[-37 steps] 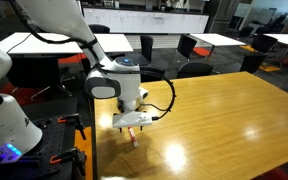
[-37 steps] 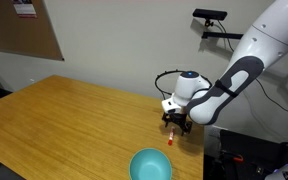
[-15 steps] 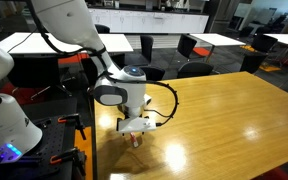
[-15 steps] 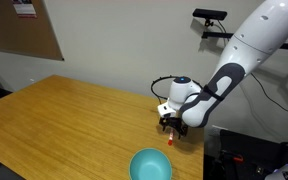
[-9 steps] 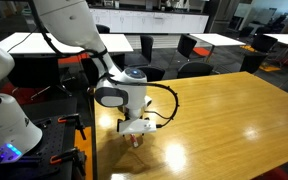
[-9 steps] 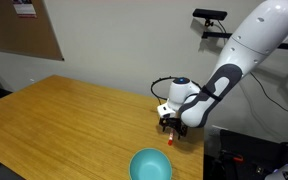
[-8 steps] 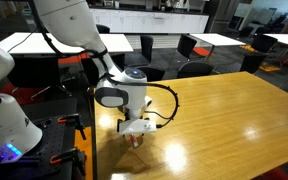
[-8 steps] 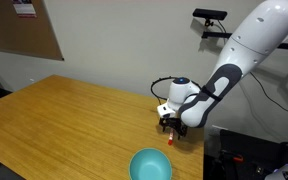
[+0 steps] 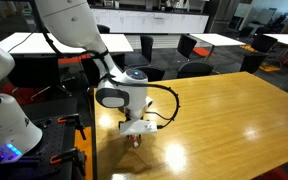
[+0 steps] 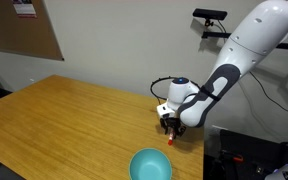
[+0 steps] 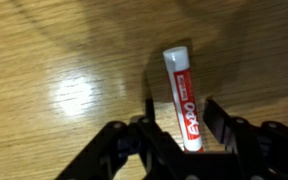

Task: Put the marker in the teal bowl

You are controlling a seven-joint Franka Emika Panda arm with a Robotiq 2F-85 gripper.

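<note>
The marker point(image 11: 181, 95), white with a red label, lies flat on the wooden table point(image 11: 54, 60). My gripper point(image 11: 179, 118) is down over its near end. One finger stands on each side, and a narrow gap shows between the right fingertip point(image 11: 216, 115) and the barrel. In both exterior views the gripper point(image 9: 134, 133) point(image 10: 171, 129) sits low at the table's edge, with the marker point(image 10: 172, 139) poking out below it. The teal bowl point(image 10: 151, 165) stands empty a short way from the gripper, towards the camera.
The table point(image 10: 64, 115) ends just beyond the gripper. A black cable point(image 9: 169, 100) loops off the wrist. A white robot base point(image 9: 4, 110) and a dark stand sit off the table's end. Chairs point(image 9: 189, 47) and tables stand behind.
Since the earliest frames the gripper has sunk lower over the marker. Over the last second the arm has moved down and a little sideways. The marker has not moved.
</note>
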